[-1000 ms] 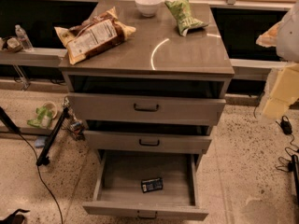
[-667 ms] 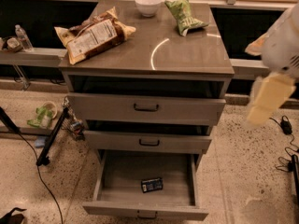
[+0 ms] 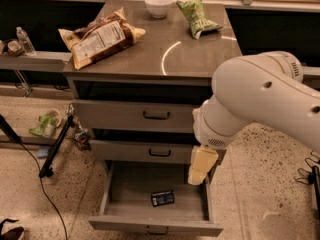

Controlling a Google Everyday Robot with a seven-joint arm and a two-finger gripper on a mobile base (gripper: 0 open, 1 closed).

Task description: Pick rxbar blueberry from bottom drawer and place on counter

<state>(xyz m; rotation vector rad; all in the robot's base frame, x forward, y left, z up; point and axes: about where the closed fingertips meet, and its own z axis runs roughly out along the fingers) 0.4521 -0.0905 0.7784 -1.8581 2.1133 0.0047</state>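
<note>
- On the table (image 3: 200, 59), from your left: chip bag (image 3: 102, 39), white bowl (image 3: 159, 5), green snack bag (image 3: 200, 16)
- Low down, the rxbar blueberry (image 3: 162, 198) lies flat in the open bottom drawer (image 3: 150, 226)
- Above that drawer's right rim hangs the end effector (image 3: 202, 165); you cannot tell its state

The pale cream gripper (image 3: 202, 165) hangs above the right side of the open grey bottom drawer (image 3: 131, 186), where the small dark-blue rxbar blueberry (image 3: 162, 198) lies flat.
</note>
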